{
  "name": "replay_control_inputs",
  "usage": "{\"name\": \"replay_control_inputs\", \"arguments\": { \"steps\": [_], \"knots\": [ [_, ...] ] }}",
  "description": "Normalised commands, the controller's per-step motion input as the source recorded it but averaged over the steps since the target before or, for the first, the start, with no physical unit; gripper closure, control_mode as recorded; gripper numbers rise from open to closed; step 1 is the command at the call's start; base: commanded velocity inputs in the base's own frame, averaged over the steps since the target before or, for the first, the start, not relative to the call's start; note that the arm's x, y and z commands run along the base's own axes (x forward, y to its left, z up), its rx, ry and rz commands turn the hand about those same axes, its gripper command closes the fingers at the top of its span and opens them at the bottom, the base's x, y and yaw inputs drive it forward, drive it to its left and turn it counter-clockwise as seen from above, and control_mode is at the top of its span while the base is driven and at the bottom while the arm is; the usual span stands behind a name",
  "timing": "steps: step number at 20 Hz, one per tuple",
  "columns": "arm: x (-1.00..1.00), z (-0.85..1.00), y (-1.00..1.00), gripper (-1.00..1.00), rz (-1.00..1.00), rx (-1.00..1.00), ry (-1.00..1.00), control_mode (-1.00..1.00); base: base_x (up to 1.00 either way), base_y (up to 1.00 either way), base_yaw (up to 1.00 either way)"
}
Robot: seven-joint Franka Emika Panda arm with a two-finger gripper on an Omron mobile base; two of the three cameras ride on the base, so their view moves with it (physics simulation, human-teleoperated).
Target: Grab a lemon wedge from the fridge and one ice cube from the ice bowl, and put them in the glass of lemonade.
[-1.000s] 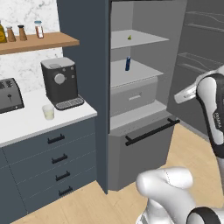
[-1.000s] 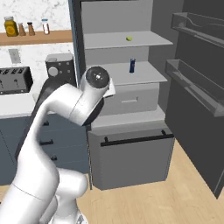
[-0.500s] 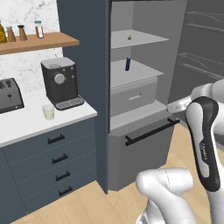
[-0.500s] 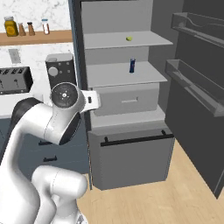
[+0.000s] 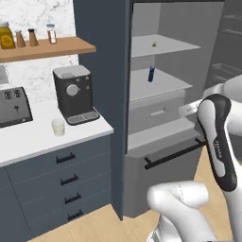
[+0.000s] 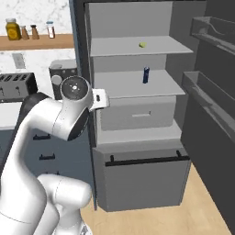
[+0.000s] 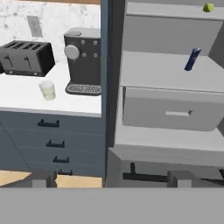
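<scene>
White counter (image 5: 33, 142) bearing glass of lemonade (image 5: 58, 127), fridge (image 6: 137, 114) open, pincer (image 7: 109, 179) spread wide, empty

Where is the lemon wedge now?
The lemon wedge lies on the open fridge's top shelf, one shelf above the upright blue can.

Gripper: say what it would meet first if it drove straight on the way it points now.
Judging by the hand view, the open gripper aims at the front edge of the fridge, beside its grey inner drawer. It would probably meet that edge first, well below the lemon wedge. Depth is unclear.
</scene>
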Motion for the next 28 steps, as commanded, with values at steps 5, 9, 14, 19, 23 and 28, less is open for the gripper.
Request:
{"name": "replay_control_inputs", "arguments": {
  "steps": [5,9,14,19,23,28],
  "knots": [
    [0.00,0.00,0.00,-1.00,0.00,0.00,0.00,1.00,0.89,0.14,0.14],
    [0.00,0.00,0.00,-1.00,0.00,0.00,0.00,1.00,0.00,-0.36,-0.01],
    [0.00,0.00,0.00,-1.00,0.00,0.00,0.00,1.00,-0.31,-0.26,-0.15],
    [0.00,0.00,0.00,-1.00,0.00,0.00,0.00,1.00,0.16,-0.75,0.08],
    [0.00,0.00,0.00,-1.00,0.00,0.00,0.00,1.00,0.02,-1.00,0.01],
    [0.00,0.00,0.00,-1.00,0.00,0.00,0.00,1.00,0.39,-0.25,0.00]
  ]
}}
